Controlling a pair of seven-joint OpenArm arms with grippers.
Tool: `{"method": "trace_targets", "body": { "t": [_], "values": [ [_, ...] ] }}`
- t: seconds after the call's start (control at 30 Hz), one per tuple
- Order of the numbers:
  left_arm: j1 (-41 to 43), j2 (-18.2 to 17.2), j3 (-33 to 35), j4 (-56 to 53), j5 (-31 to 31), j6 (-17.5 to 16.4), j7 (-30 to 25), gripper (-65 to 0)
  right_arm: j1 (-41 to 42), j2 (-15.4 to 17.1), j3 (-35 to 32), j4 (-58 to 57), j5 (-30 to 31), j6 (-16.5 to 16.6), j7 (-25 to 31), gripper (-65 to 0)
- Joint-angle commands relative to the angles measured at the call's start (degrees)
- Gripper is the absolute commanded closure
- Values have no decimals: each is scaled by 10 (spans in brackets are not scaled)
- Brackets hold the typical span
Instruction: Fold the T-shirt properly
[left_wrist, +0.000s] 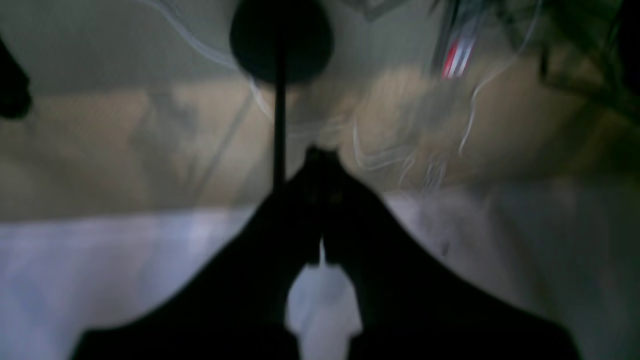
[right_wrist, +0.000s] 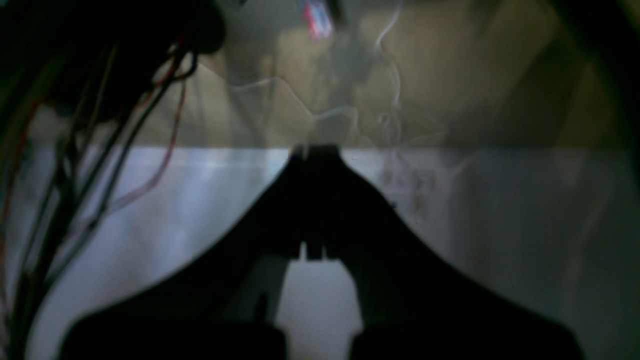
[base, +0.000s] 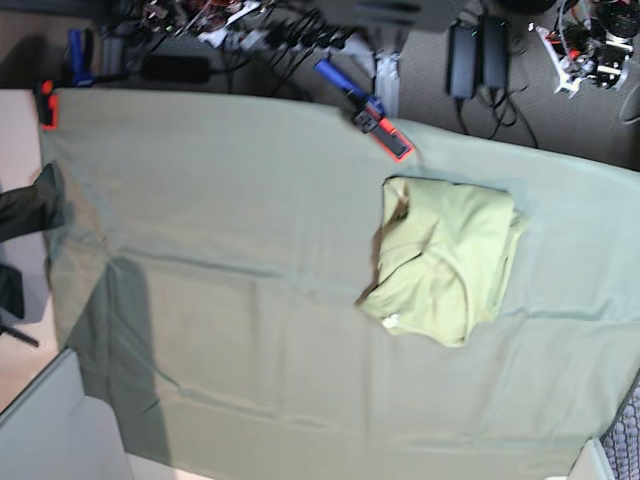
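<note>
The pale yellow-green T-shirt lies folded into a rough, slightly crooked rectangle on the right half of the grey-green table cloth. A small white label shows at its lower left corner. Part of my left arm shows at the top right corner of the base view. In the blurred left wrist view my left gripper has its fingers pressed together with nothing between them. In the right wrist view my right gripper is also shut and empty. Both point over a pale surface toward a tan floor. The T-shirt shows in neither wrist view.
A blue-and-red clamp sits at the cloth's far edge near the shirt, and a red clamp at the far left corner. A dark garment is at the left edge. Cables and power bricks lie beyond the table.
</note>
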Motion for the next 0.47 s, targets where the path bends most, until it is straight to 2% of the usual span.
{"method": "trace_targets", "body": {
  "t": [0.0,0.13,0.27,0.43],
  "values": [
    [-22,-2,15,-23,3,-1,5,0,13,6,2,-26,0,-7,-9,0],
    [-79,16,103,-66,4,-1,-3,0,76,2,2,-108,0,-9,-7,0],
    [-101,33,174,-65,-23,-1,44,0,114,1,2,-120,0,-9,-24,0],
    [-100,44,193,-65,-37,-1,41,0,140,1,2,-120,0,-19,-33,0]
  ]
}}
